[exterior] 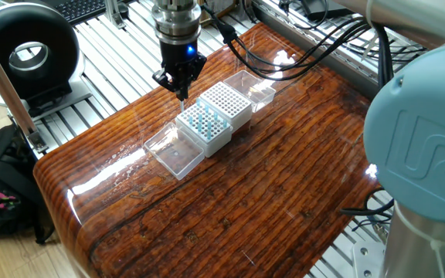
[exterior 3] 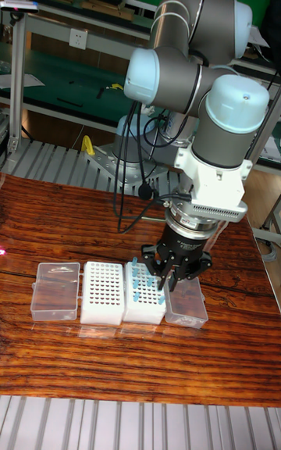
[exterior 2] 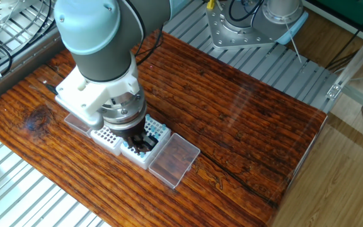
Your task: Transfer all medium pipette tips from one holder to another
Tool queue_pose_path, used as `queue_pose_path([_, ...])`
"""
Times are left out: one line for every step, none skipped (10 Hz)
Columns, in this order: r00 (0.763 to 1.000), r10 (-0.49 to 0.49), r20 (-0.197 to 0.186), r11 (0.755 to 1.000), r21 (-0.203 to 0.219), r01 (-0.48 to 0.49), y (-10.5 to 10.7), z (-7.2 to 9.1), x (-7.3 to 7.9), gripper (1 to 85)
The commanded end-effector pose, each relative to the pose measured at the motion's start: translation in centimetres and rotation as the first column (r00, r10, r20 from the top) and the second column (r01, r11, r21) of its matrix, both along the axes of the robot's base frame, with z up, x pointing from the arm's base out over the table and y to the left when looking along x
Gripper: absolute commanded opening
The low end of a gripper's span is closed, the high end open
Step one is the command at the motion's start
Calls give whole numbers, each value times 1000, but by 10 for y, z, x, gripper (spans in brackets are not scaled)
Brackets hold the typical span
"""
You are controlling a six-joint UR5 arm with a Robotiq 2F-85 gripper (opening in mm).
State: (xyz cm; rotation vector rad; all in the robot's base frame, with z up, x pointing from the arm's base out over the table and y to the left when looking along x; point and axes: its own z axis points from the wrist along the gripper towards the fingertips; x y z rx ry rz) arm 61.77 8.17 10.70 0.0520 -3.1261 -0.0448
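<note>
Several light-blue medium pipette tips point(exterior: 205, 120) stand in a white holder point(exterior: 215, 137), also seen in the other fixed view point(exterior 2: 157, 130) and the tall view point(exterior 3: 143, 303). Touching it is a second white grid holder point(exterior: 225, 102) point(exterior 2: 104, 136) point(exterior 3: 103, 294), whose holes look empty. My gripper point(exterior: 181, 86) point(exterior 2: 138, 137) point(exterior 3: 172, 276) hangs just above the tip-filled holder. Its fingers are pinched together on one slender tip that points down. The arm hides part of both holders in the other fixed view.
Clear plastic lids lie hinged open at either end of the holder pair point(exterior: 174, 152) point(exterior: 252, 85) point(exterior 2: 174, 159) point(exterior 3: 56, 290). A black round device point(exterior: 25, 55) stands off the table's left side. Cables point(exterior: 300, 46) run along the far edge.
</note>
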Motion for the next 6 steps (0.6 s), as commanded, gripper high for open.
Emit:
queue_pose_path([1000, 9, 8, 1000, -11, -9, -9, 0, 7, 250])
queue_pose_path([1000, -8, 17, 1000, 0, 8, -9, 2, 11, 173])
queue_pose_path([1000, -29, 11, 999, 40, 28, -2, 4, 12, 87])
queue_pose_path([999, -35, 24, 999, 13, 34, -13, 6, 19, 10])
queue_pose_path([998, -48, 32, 999, -5, 48, -21, 6, 23, 10])
queue_pose_path([999, -45, 30, 999, -11, 45, -26, 8, 24, 10])
